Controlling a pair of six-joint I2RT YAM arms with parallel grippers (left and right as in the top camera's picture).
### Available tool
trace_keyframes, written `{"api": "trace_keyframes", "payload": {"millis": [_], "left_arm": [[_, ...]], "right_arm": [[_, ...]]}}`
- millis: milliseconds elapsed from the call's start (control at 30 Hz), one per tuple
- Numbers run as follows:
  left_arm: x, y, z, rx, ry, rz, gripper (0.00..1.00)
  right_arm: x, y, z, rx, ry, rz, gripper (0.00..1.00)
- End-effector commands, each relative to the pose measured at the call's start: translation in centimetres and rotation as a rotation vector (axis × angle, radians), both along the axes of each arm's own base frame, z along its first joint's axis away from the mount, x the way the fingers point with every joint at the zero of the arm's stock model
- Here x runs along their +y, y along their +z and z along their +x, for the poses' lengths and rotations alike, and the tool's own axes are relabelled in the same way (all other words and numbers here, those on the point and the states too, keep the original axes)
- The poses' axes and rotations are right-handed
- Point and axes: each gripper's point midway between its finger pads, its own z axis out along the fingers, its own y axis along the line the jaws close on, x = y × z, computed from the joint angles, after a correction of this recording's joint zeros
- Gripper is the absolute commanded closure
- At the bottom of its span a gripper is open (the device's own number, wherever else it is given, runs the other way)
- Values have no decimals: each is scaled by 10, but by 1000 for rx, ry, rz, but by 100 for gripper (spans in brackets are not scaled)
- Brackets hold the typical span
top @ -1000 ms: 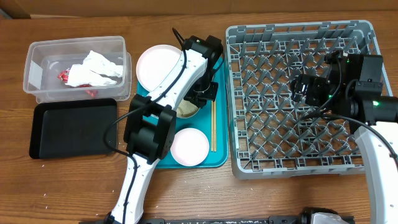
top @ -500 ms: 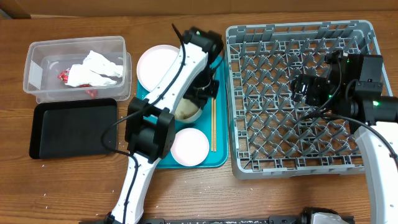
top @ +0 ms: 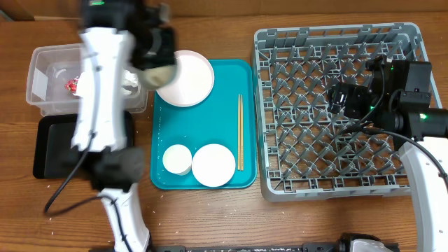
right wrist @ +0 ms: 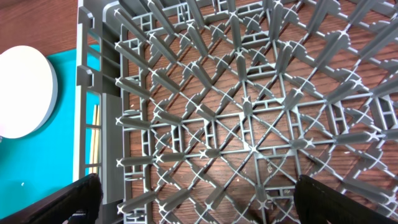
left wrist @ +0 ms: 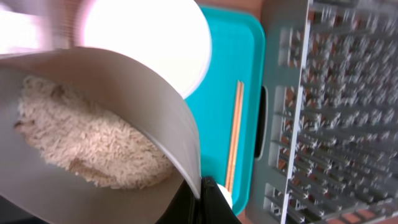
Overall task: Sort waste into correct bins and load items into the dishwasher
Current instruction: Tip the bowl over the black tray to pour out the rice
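One rice-filled bowl (left wrist: 124, 93), blurred overhead, sits clamped in left claw (left wrist: 198, 198); right claw (right wrist: 205, 199) gapes.

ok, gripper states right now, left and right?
Left gripper: closed on the rim of the bowl, which has rice in it.
Right gripper: open, holding nothing, above the dish rack.

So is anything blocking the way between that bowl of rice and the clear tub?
Nothing visible does. The left gripper holds the bowl of rice beside the right edge of the clear tub, and the tub's top is open.
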Motion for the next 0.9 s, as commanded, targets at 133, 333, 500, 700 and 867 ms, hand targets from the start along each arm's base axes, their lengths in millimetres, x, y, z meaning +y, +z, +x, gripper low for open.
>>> {"api": "trace_keyframes", "payload": {"millis": [133, 333, 500, 700, 867], "left_arm": [[63, 24, -61, 2, 80, -33, 96], [103, -7, -110, 70, 98, -201, 96], [116, -47, -116, 67, 94, -358, 96], [142, -94, -103, -32, 183, -468, 96], [158, -99, -94, -236, 188, -594, 96]], "right_arm": [[-2, 9, 4, -26, -4, -4, 0], [2, 10, 4, -30, 10, 14, 0], [2, 10, 4, -31, 10, 14, 0], [2, 10, 4, -31, 10, 14, 0], [2, 10, 4, -31, 10, 14, 0]]}}
